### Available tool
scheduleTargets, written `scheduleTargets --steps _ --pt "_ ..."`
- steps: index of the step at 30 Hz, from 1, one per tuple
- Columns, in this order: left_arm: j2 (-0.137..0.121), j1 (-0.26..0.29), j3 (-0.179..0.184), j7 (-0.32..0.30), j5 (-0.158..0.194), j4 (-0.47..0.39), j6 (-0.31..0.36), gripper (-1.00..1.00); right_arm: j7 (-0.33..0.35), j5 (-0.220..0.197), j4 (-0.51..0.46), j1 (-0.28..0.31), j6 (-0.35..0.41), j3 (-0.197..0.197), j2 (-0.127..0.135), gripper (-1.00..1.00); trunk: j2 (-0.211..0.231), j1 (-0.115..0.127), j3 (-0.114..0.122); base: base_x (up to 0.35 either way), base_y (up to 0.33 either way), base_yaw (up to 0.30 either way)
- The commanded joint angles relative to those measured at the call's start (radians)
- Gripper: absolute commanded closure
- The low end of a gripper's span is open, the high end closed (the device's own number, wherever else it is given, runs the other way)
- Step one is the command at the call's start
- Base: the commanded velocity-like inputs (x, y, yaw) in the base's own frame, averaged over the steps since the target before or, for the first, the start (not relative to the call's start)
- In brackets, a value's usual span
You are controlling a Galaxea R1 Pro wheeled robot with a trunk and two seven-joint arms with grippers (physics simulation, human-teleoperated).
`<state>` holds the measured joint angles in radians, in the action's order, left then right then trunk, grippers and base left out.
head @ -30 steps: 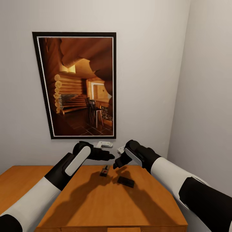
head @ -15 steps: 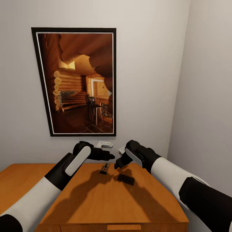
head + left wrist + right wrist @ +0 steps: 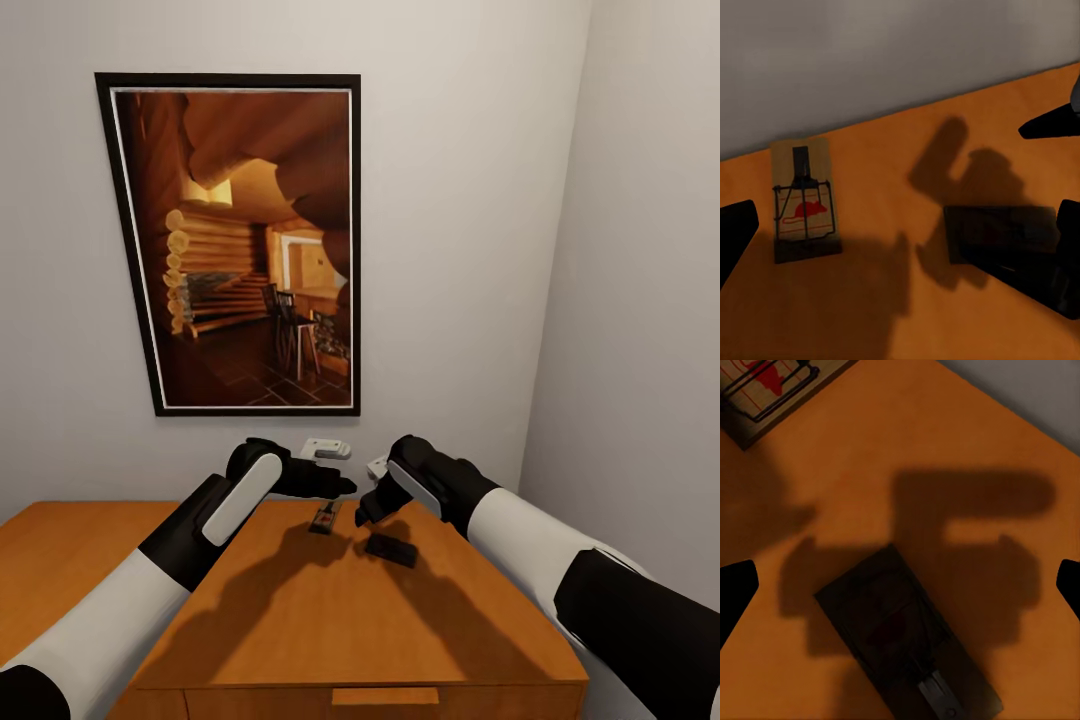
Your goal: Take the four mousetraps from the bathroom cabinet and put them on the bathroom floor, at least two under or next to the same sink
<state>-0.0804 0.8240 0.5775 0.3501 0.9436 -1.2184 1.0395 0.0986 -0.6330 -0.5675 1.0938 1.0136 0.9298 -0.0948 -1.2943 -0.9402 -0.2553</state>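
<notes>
Two mousetraps lie on the flat top of the orange-brown cabinet [image 3: 300, 620]. One mousetrap [image 3: 323, 518] [image 3: 804, 202] [image 3: 772, 386] lies near the wall, lit, with a red mouse mark. The other mousetrap [image 3: 390, 548] [image 3: 1001, 236] [image 3: 907, 637] lies dark in the arms' shadow. My left gripper [image 3: 345, 487] [image 3: 900, 247] hovers open just above the lit trap. My right gripper [image 3: 365, 515] [image 3: 900, 589] is open above the shadowed trap, fingers wide on either side of it. Neither holds anything.
A large framed picture [image 3: 240, 240] hangs on the wall behind the cabinet. Two small white parts of my grippers sit just above the cabinet top. A side wall [image 3: 640, 300] closes the right. A drawer handle [image 3: 385, 695] shows on the cabinet front.
The whole picture has shifted upward, so the camera moved; the cabinet's front edge and drawer handle have come into sight. Both grippers stay open and sit slightly closer to the traps.
</notes>
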Motion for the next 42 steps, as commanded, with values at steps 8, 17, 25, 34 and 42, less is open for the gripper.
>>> scheduleTargets --steps 8,17,25,34,42 --pt "-0.001 0.001 0.003 0.010 0.010 -0.001 0.000 -1.00 0.013 0.010 0.000 0.001 0.006 0.003 -0.001 -1.00 -0.001 0.000 -0.001 0.000 0.000 0.000" --pt "-0.001 0.001 0.003 0.010 0.009 -0.001 0.000 -1.00 0.016 0.010 0.000 0.001 0.020 0.003 -0.002 -1.00 -0.001 0.000 -0.001 0.000 0.000 0.000" --pt "-0.001 0.001 0.003 0.010 0.009 -0.001 0.000 -1.00 0.020 0.009 0.001 0.001 0.032 0.005 0.002 -1.00 -0.001 0.000 -0.001 0.000 0.000 0.000" --pt "-0.001 0.001 0.002 0.010 0.010 -0.001 0.000 -1.00 0.022 0.008 0.002 0.001 0.034 0.013 0.007 -1.00 -0.001 0.000 -0.001 0.000 0.000 0.000" --pt "-0.003 0.001 0.002 0.010 0.010 0.000 -0.001 -1.00 0.022 0.008 0.003 0.001 0.034 0.015 0.010 -1.00 -0.001 0.000 -0.001 0.000 0.000 0.000"
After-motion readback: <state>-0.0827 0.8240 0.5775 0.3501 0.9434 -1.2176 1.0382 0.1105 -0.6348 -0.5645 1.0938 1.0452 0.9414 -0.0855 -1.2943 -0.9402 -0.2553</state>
